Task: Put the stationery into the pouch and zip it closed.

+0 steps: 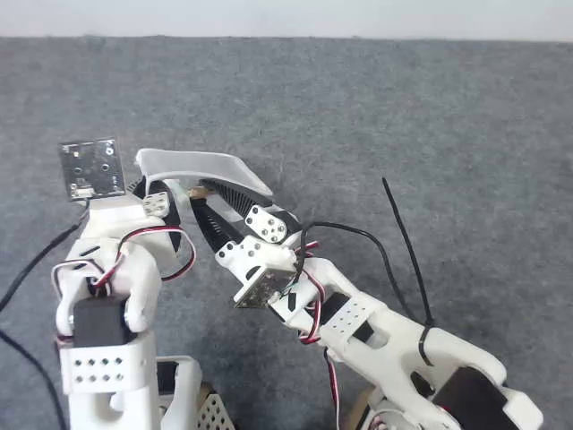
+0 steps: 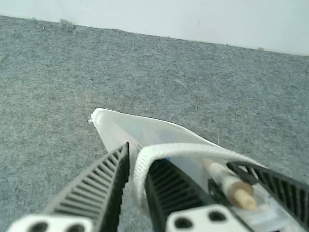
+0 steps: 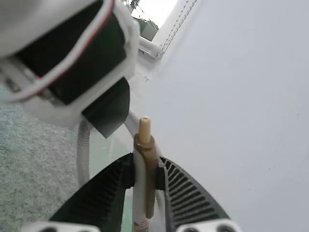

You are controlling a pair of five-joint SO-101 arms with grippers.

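The translucent white pouch [image 1: 201, 168] is held up off the grey mat, its mouth facing the arms. My left gripper [image 2: 135, 151] is shut on the pouch's white zipper rim [image 2: 166, 151], and the pouch body [image 2: 140, 128] stretches away beyond the fingers. My right gripper [image 1: 208, 202] is shut on a pen [image 3: 144, 145] with a tan tip, standing upright between its black fingers [image 3: 112, 186]. In the left wrist view the pen [image 2: 231, 184] lies at the pouch's mouth, with its tip just beside the rim. The right gripper [image 3: 145, 163] sits close beside the left arm's body [image 3: 72, 53].
Grey felt-like mat [image 1: 403, 116] covers the table, with open room to the back and right. A black cable [image 1: 405, 242] runs across the mat by the right arm. A white wall [image 2: 193, 19] borders the far edge.
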